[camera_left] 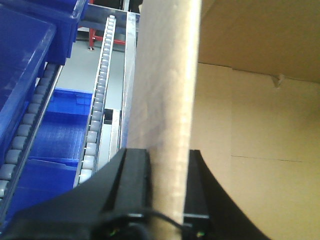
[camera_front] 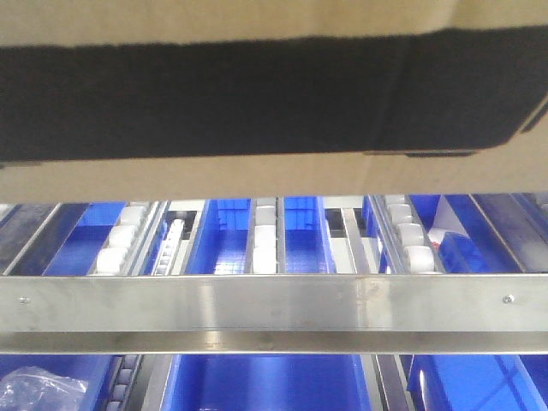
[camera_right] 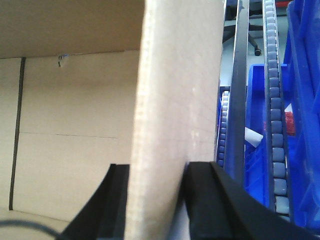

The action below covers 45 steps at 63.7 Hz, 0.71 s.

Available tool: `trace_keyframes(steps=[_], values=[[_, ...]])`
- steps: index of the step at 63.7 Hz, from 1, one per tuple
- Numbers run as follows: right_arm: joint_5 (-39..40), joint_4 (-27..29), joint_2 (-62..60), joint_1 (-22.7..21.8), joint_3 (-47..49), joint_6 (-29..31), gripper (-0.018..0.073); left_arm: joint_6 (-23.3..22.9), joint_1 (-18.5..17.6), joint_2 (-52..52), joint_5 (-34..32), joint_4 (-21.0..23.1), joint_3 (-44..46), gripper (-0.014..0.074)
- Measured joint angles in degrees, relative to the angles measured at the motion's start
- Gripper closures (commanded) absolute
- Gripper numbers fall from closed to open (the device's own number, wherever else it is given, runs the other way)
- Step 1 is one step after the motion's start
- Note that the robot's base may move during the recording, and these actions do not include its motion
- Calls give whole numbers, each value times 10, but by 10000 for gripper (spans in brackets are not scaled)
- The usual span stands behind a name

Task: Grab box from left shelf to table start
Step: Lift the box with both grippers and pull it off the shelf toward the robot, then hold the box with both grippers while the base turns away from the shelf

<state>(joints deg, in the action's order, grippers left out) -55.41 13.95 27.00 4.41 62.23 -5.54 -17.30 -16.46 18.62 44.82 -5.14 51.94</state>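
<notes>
The brown cardboard box (camera_front: pixel 214 184) with its black printed band fills the top of the front view, hanging above the left shelf's silver front rail (camera_front: pixel 274 301). My left gripper (camera_left: pixel 167 175) is shut on the box's left wall (camera_left: pixel 167 90), one black finger on each side of it. In the same way my right gripper (camera_right: pixel 157 185) is shut on the box's right wall (camera_right: pixel 175 90). The box's open inside shows in both wrist views. The table is out of view.
Roller tracks (camera_front: pixel 265 240) run back from the rail. Blue plastic bins (camera_front: pixel 257 381) sit below and behind them. A clear plastic bag (camera_front: pixel 38 390) lies in the lower left bin. More blue bins (camera_left: pixel 25 75) and rollers flank the box on both sides.
</notes>
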Motion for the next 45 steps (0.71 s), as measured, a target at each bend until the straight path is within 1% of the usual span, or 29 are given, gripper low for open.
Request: trace_keyframes(steps=[18,34,45], values=[[-7,-4,0,0,0,0,503,-3,0,0,-15,3,-20,699],[3,-7,0,0,0,0,503,0,0,0,-79,-8,-23,699],[4,-7,0,0,0,0,503,1,0,0,-84,-11,-23,699]])
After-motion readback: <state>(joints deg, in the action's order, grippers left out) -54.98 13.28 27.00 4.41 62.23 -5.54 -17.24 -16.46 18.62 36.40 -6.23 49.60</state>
